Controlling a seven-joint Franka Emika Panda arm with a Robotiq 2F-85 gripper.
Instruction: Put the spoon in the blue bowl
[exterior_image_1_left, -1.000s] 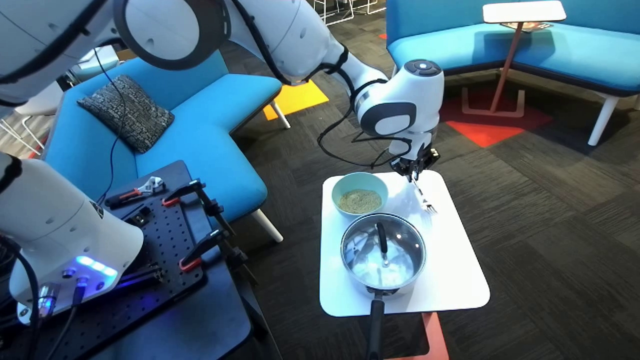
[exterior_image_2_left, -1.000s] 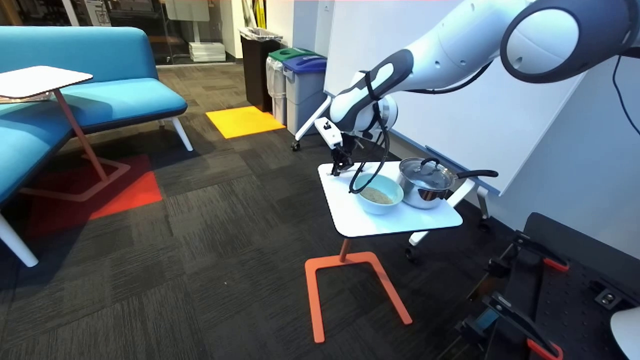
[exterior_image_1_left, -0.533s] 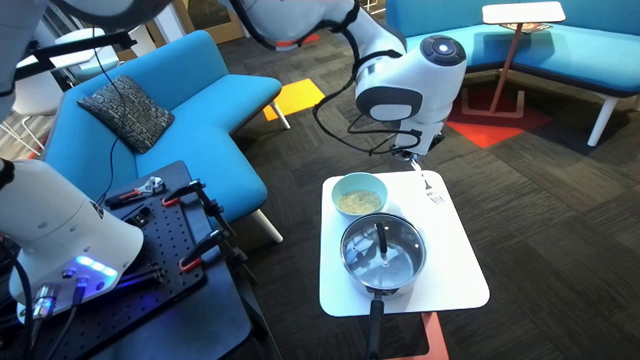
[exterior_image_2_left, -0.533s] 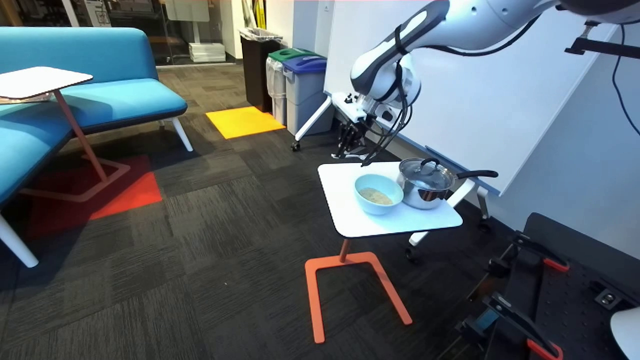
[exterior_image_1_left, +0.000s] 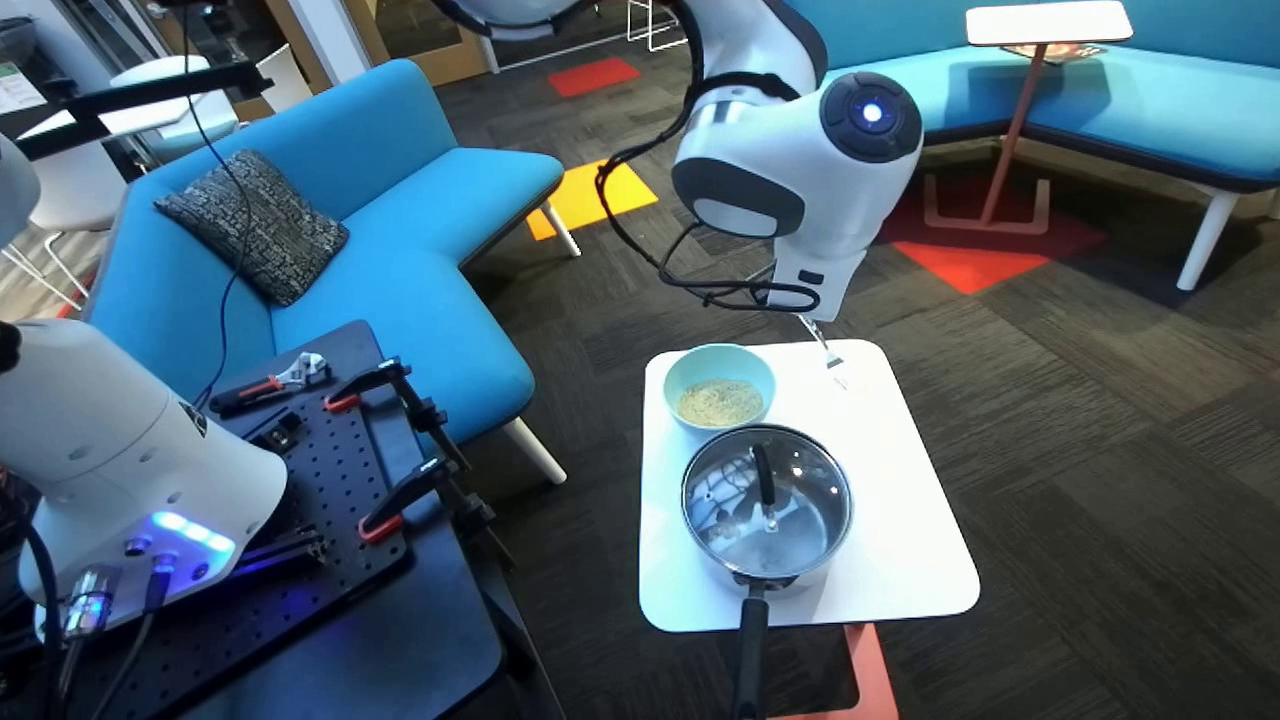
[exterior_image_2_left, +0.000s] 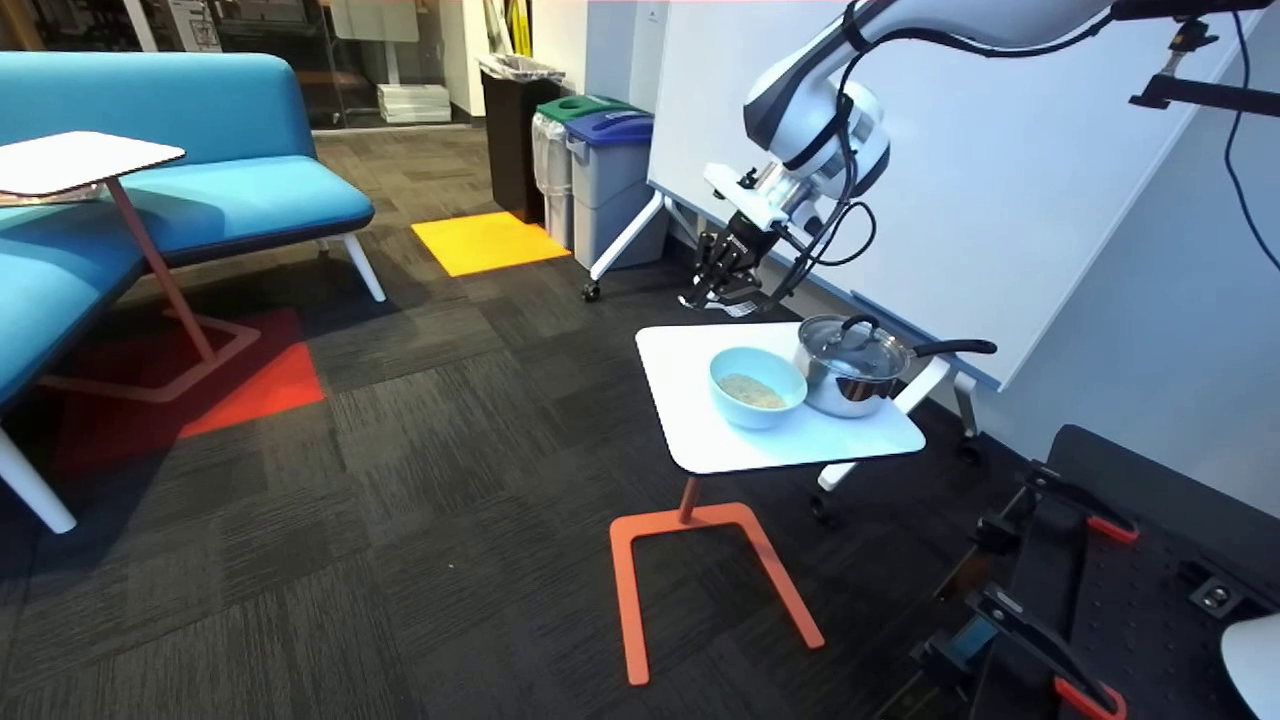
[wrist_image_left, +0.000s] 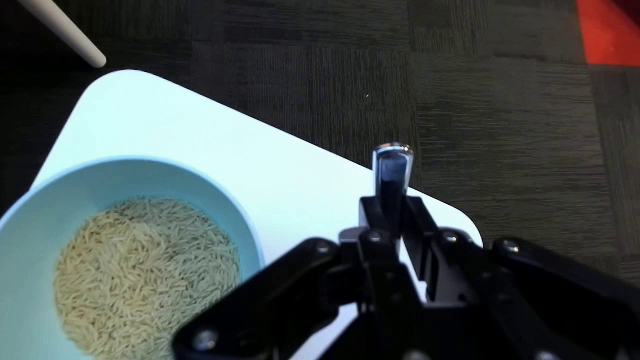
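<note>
The blue bowl (exterior_image_1_left: 715, 365) is pale blue and holds rice-like grains. It stands on the white table (exterior_image_1_left: 900, 540), also in an exterior view (exterior_image_2_left: 752, 413) and at the left of the wrist view (wrist_image_left: 30, 280). The held utensil is a metal fork (exterior_image_1_left: 830, 354); its tines show in an exterior view (exterior_image_2_left: 738, 309). Only its shiny handle end (wrist_image_left: 393, 167) shows in the wrist view. No spoon is visible. My gripper (wrist_image_left: 392, 212) is shut on the fork above the table's far edge, apart from the bowl. The fingers also show in an exterior view (exterior_image_2_left: 715, 290).
A steel pot (exterior_image_1_left: 765, 520) with glass lid and dark handle stands beside the bowl, also in an exterior view (exterior_image_2_left: 850, 385). Cables (exterior_image_1_left: 700, 280) loop beside the wrist. A whiteboard (exterior_image_2_left: 960, 200) stands behind the arm. A blue bench (exterior_image_1_left: 430, 280) is near the table.
My gripper has risen from the table with the fork in it. In the last half second the fork has shifted sideways toward the bowl's side. Bowl and pot have not moved.
</note>
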